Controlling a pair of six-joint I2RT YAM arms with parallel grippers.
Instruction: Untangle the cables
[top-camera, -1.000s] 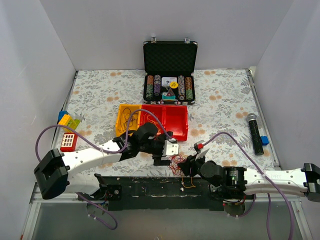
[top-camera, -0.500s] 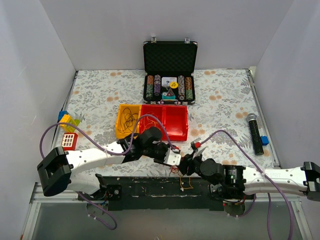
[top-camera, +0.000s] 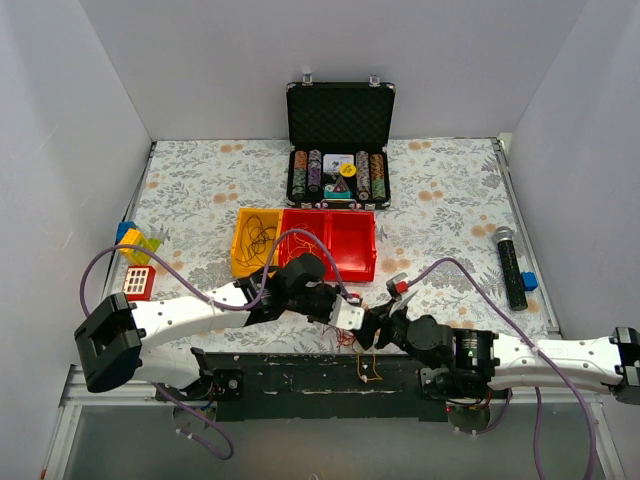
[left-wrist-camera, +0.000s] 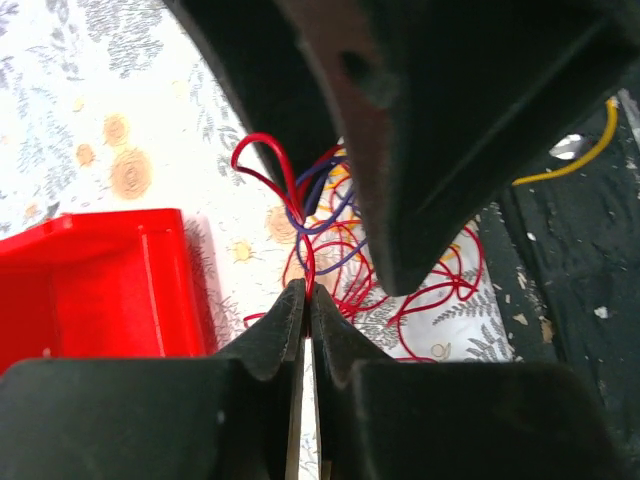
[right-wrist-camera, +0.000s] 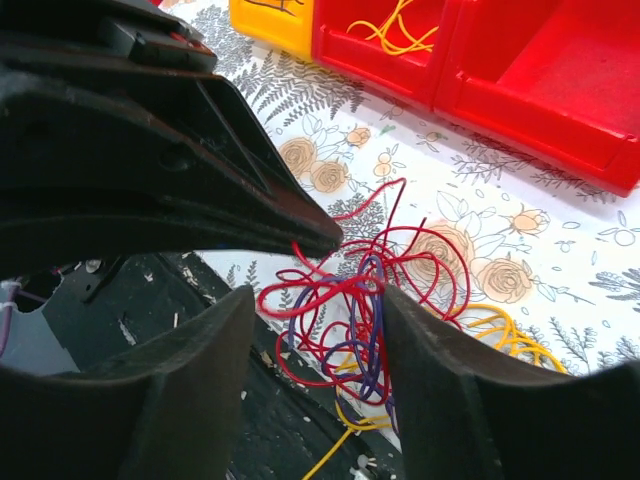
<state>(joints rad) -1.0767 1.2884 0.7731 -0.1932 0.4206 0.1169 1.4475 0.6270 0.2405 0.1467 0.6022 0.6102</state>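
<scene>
The cables (right-wrist-camera: 365, 300) are a tangle of red, purple and yellow-orange wire at the table's near edge, also visible from above (top-camera: 352, 338). My left gripper (left-wrist-camera: 308, 292) is shut, its tips pinching a red cable loop (left-wrist-camera: 268, 170) that rises out of the tangle. My right gripper (right-wrist-camera: 320, 300) is open, one finger on each side of the tangle, and the red and purple strands lie against its right finger (right-wrist-camera: 440, 380). From above, the left gripper (top-camera: 350, 318) and right gripper (top-camera: 377, 325) nearly touch over the bunch. A yellow strand (top-camera: 370, 372) trails onto the black base.
A yellow bin (top-camera: 240, 262) holding dark wire and a red two-part bin (top-camera: 362, 262) with yellow wire (right-wrist-camera: 395, 35) stand just behind. An open case of poker chips (top-camera: 340, 120) is at the back, a microphone (top-camera: 510, 265) at right, and toy blocks (top-camera: 137, 283) at left.
The left gripper shut on a red loop. The right gripper's jaws spread wider around the bunch.
</scene>
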